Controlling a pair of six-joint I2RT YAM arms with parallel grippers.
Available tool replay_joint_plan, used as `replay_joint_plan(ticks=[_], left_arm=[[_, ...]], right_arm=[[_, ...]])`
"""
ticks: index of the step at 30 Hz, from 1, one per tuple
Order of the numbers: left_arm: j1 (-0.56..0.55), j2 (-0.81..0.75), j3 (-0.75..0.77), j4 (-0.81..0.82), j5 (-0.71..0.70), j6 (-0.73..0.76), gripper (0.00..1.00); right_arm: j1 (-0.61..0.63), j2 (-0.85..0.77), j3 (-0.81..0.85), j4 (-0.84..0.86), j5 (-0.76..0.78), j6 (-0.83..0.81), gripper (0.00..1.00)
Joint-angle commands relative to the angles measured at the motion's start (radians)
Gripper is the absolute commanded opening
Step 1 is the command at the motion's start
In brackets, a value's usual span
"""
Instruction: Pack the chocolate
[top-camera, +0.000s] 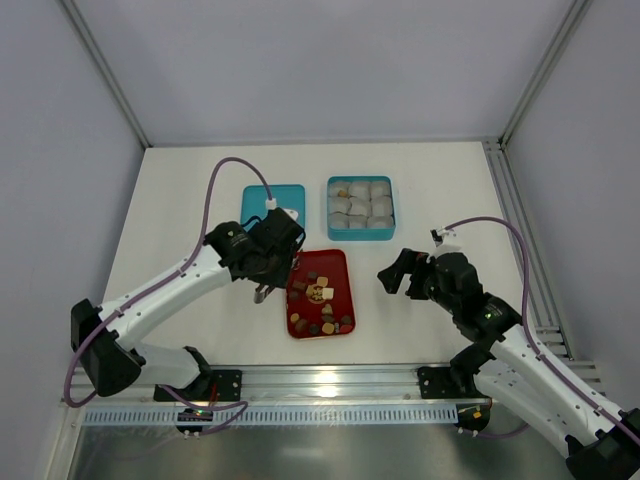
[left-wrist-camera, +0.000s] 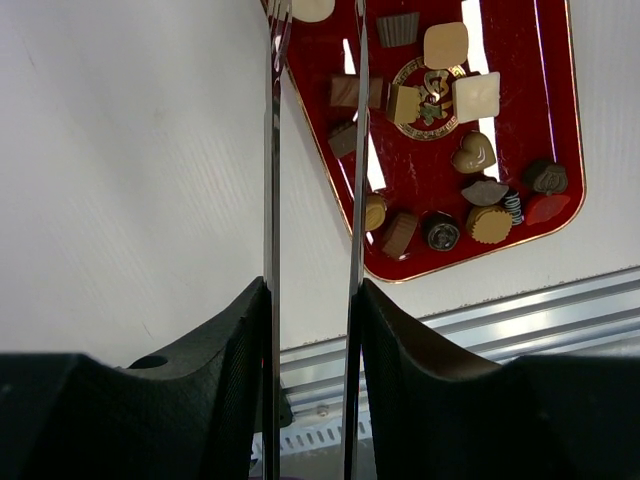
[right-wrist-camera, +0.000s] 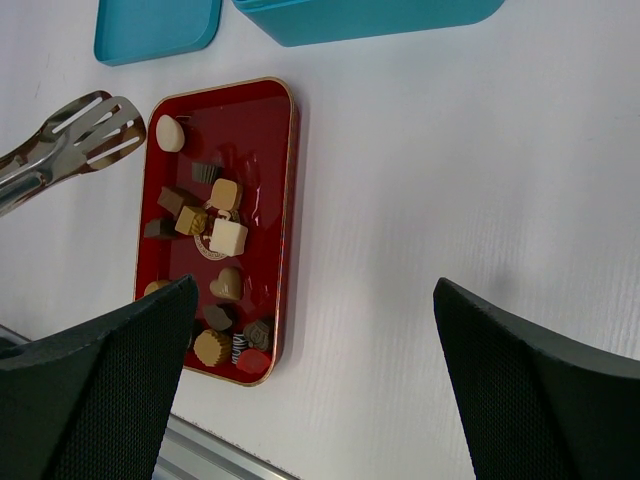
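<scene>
Surface: We see a flat white surface carrying a red tray, a teal box and a teal lid.
Room: Pale grey walls close in the far side and both flanks. An aluminium rail runs along the near edge by the arm bases.
Edges: The tray lies near the rail, with the box and lid side by side behind it, apart from each other and from the tray.
Open room: We find bare surface to the left of the tray, behind the box and lid, and between the tray and the right gripper.
Left gripper: The left gripper is clamped on metal tongs. Their blades stand slightly apart with nothing between them, and their tips sit at the tray's left edge.
Right gripper: Its fingers are spread wide and hold nothing. It sits to the right of the tray, well apart from it.
Chocolate: The chocolate lies loose in the red tray as small pieces, square, round and heart-shaped, in dark brown, tan and cream, with one reddish piece. We see a round cream piece nearest the tong tips.
Box: It holds grey-white paper cups packed in rows.
</scene>
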Motion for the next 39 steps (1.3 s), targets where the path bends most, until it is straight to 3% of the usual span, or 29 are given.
replay_joint_plan(ticks=[1,39], left_arm=[[-0.004,-0.004,-0.004,0.064,-0.042,-0.016,0.40],[-0.003,0.085,-0.044,0.108,-0.075,-0.001,0.41]], right_arm=[[0.004,0.001,0.001,0.039,-0.002,0.008,1.00],[0.004,-0.021,-0.013,0.033,-0.004,0.013,1.00]])
